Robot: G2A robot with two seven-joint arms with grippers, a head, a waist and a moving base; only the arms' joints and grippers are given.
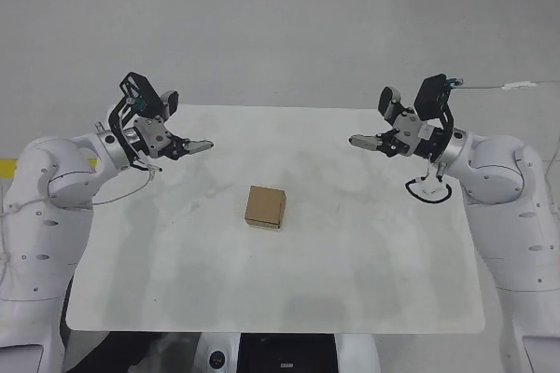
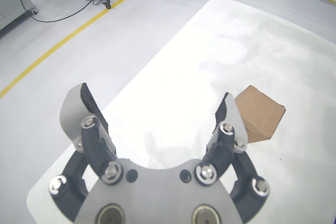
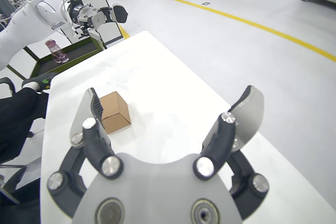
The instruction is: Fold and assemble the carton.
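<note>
In the top view, the brown carton (image 1: pixel 265 207) stands near the middle of the white tabletop (image 1: pixel 355 280), box-shaped with a flat top face. The left tool (image 1: pixel 203 146) hangs over the far left part of the tabletop and the right tool (image 1: pixel 357 142) over the far right part. Their tips point toward each other, and both are well apart from the carton.

In the left wrist view, the left tool (image 2: pixel 155 93) has its fingers spread wide and holds nothing. The carton (image 2: pixel 258 114) rests on the tabletop (image 2: pixel 249 51) beyond one fingertip, and nothing touches it.

In the right wrist view, the right tool (image 3: pixel 170 92) is also spread wide and holds nothing. The carton (image 3: pixel 116 107) sits on the tabletop (image 3: pixel 157 64) past one finger, clear of it. The left tool (image 3: pixel 119 13) shows farther off, above the tabletop's far edge.
</note>
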